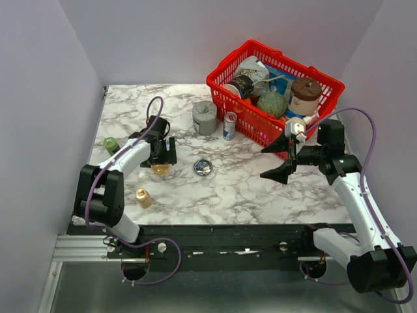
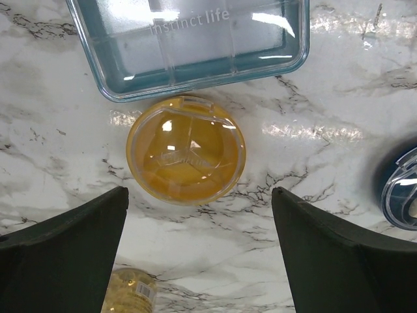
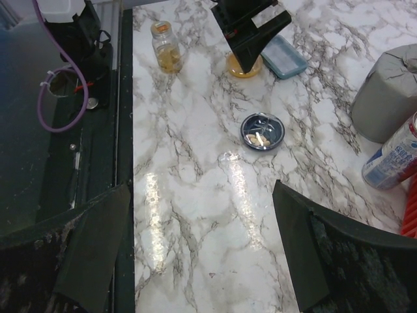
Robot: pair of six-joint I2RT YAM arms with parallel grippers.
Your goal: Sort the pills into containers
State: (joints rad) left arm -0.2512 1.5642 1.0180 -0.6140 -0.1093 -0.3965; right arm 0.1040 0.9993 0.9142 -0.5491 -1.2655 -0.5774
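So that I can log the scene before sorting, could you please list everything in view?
orange dish: one, translucent orange, left of centre
silvery dish: one, dark bluish inside, centre
pills: a few, pale, in the silvery dish
clear box: one, teal-tinted, beside the orange dish
pill bottle: one, amber contents, front left
green object: one, small, far left
grey cylinder: one, grey, back centre
can: one, red and blue, beside the cylinder
basket: one, red plastic, back right, holding several containers
left gripper: one, black, open above the orange dish
right gripper: one, black, open, right of centre
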